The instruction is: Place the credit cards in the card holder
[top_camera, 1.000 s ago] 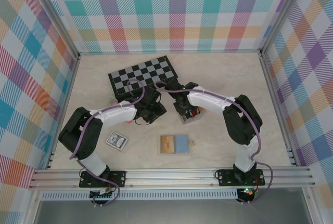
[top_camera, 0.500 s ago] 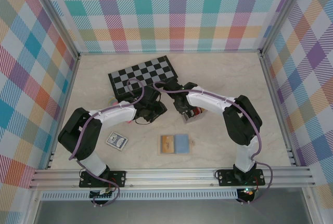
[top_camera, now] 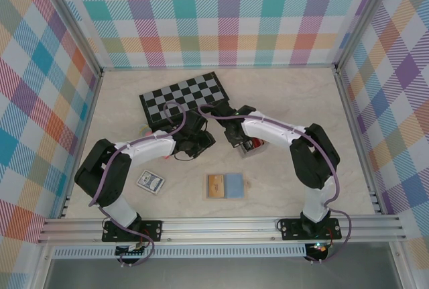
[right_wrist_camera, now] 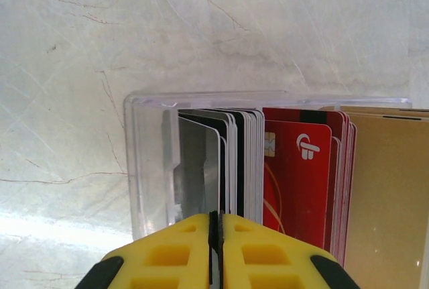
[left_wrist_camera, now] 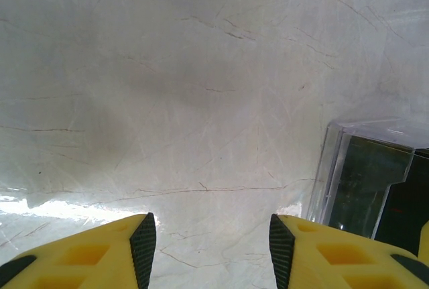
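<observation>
The cards (right_wrist_camera: 298, 175) are judged nearly seated in the holder (right_wrist_camera: 144, 161). At lower centre the right end effector (right_wrist_camera: 216, 216) is shut (grip uncertain), so a straight lift is called for.

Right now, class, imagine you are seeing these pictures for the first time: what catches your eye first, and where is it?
The clear card holder near the middle of the table, packed with black, red and gold credit cards, with the right gripper shut right at its edge. Next come the black-and-grey chessboard toward the table's far side and the loud plaid walls all round.
</observation>
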Robot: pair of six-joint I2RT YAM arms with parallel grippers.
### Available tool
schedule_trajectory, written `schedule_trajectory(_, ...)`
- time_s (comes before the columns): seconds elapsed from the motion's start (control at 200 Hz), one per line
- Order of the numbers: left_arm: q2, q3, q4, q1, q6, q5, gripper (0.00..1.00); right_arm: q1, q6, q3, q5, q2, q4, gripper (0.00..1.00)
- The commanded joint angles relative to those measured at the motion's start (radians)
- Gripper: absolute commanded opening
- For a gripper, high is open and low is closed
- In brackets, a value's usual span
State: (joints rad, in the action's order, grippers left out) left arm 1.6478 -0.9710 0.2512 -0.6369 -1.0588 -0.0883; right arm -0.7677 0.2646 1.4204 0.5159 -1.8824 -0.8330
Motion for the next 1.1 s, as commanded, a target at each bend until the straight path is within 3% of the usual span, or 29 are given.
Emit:
schedule_trajectory(0.0,-0.029,0.013,-0.015,0.008,-0.003,-0.014,0.50,-0.002,0.008,0.029,0.020,0.051,-0.048,0.10)
schedule_trajectory(0.365,-0.049,0.017,-0.023,0.008,0.005,-0.034,0.51,0.005,0.026,0.024,-0.031,0.097,-0.049,0.08)
schedule_trajectory(0.575,-0.078,0.029,-0.069,0.008,0.028,-0.073,0.51,0.013,0.062,0.010,-0.143,0.173,-0.031,0.04)
schedule_trajectory(0.79,-0.205,0.081,-0.162,0.010,0.068,-0.115,0.54,0.081,0.160,-0.086,-0.411,0.390,0.053,0.03)
schedule_trajectory(0.985,-0.306,0.127,-0.310,0.013,0.083,-0.268,0.57,0.197,0.286,-0.257,-0.800,0.599,0.254,0.03)
schedule_trajectory(1.1,-0.329,0.143,-0.411,0.014,0.067,-0.375,0.59,0.228,0.339,-0.312,-0.929,0.657,0.326,0.03)
